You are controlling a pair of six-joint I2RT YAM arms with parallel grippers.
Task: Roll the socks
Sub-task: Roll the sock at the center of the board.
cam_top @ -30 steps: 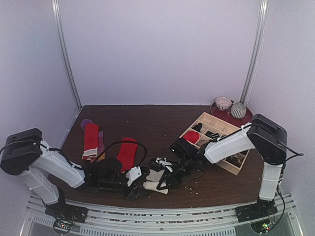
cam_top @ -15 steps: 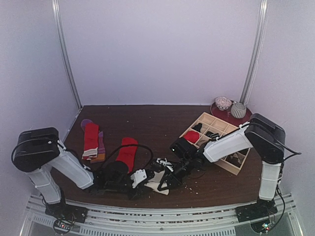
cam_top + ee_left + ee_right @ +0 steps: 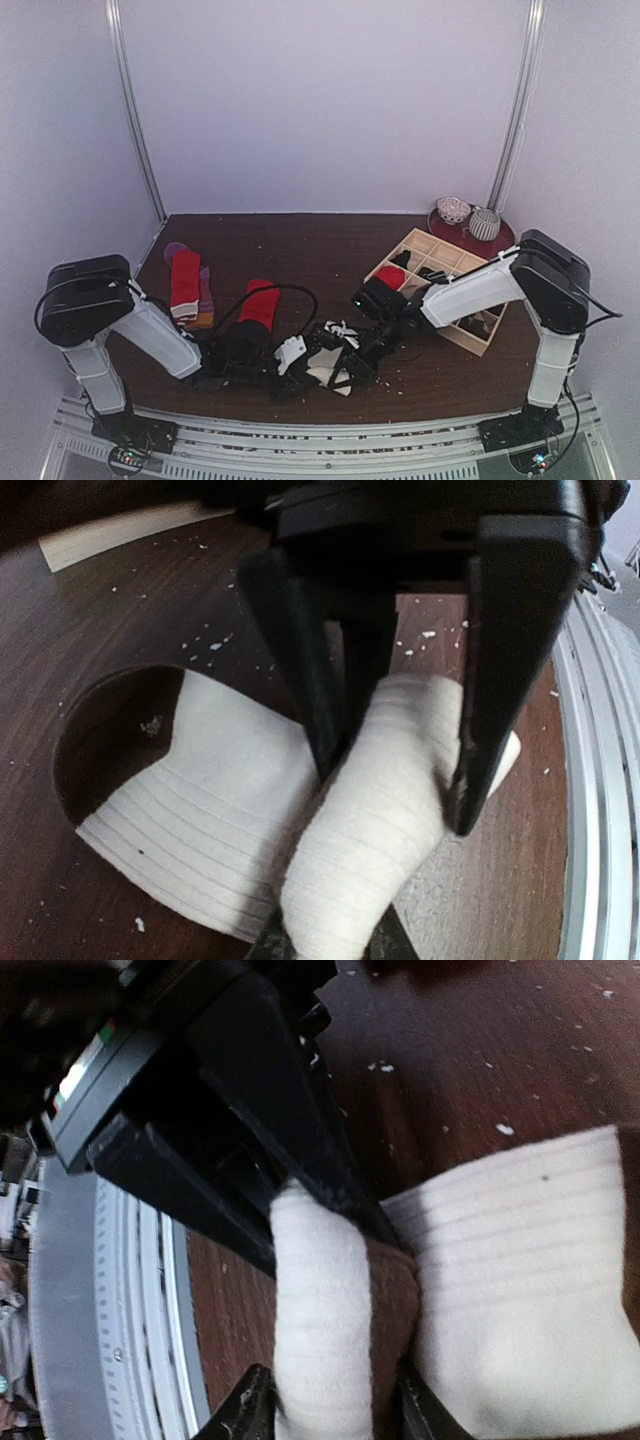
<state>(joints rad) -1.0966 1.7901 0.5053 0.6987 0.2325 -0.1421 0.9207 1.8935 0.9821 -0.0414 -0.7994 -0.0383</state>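
Left wrist: cream sock (image 3: pixel 372 845) in tool (image 3: pixel 393 792)

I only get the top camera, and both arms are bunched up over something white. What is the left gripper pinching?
Observer: On the left wrist camera, the left gripper is shut on the rolled-up part of a cream sock.
Operator: Is the whole sock rolled up?
Observer: No. Its ribbed end lies flat on the table, not rolled.
Operator: What about the other gripper?
Observer: The right wrist camera shows the right gripper with one fingertip on each side of that roll. I cannot tell if it is squeezing.
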